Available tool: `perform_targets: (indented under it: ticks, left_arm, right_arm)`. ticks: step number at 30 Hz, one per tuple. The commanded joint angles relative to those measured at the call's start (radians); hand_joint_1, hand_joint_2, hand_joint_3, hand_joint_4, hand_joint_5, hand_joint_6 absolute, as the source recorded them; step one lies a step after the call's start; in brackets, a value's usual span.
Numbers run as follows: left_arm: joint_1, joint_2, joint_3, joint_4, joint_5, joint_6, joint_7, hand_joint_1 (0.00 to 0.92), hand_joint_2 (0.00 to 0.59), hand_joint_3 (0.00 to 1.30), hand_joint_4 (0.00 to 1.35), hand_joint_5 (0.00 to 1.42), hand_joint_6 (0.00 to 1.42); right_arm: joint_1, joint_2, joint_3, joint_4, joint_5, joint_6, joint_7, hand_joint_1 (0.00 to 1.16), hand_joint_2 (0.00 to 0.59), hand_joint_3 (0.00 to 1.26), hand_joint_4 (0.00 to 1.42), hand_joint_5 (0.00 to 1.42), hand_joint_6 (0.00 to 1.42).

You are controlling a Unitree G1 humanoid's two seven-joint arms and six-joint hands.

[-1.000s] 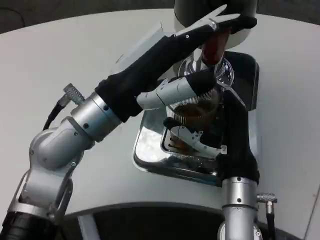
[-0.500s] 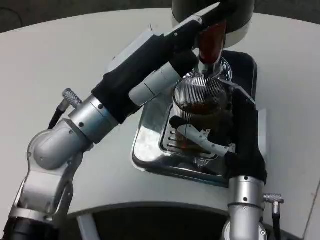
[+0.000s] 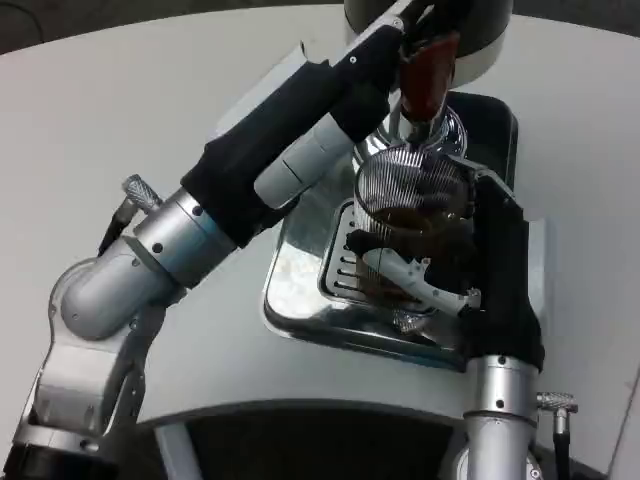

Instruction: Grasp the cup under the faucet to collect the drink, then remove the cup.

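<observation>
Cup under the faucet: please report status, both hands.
Right hand grips ribbed glass cup, dark drink inside. Left hand on red tap handle. Cup over drip tray.

My right hand (image 3: 440,270) grips the ribbed cup (image 3: 400,200) at frame center; my left hand (image 3: 375,60) is open at the red tap handle (image 3: 425,85) at the top.

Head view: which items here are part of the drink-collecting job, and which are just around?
Part of the job:
- ribbed glass cup holding brown drink
- red tap handle
- right hand gripping the cup
- left hand at the handle
- drip tray

Just around:
- white table
</observation>
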Motion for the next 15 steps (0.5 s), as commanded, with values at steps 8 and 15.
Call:
perform_targets:
  ticks: [8, 15]
  left_arm:
    - [0.067, 0.042, 0.054, -0.157, 0.068, -0.008, 0.055, 0.000, 0.048, 0.00, 0.00, 0.00, 0.00]
    - [0.102, 0.053, 0.072, -0.213, 0.057, 0.006, 0.053, 0.000, 0.054, 0.00, 0.00, 0.00, 0.00]
  right_arm:
    - [0.091, 0.008, 0.011, -0.114, -0.005, 0.030, 0.020, 1.02, 0.140, 0.78, 0.80, 0.90, 0.75]
    - [0.132, 0.008, 0.024, -0.184, -0.013, 0.037, 0.040, 1.02, 0.137, 0.79, 0.81, 0.92, 0.78]
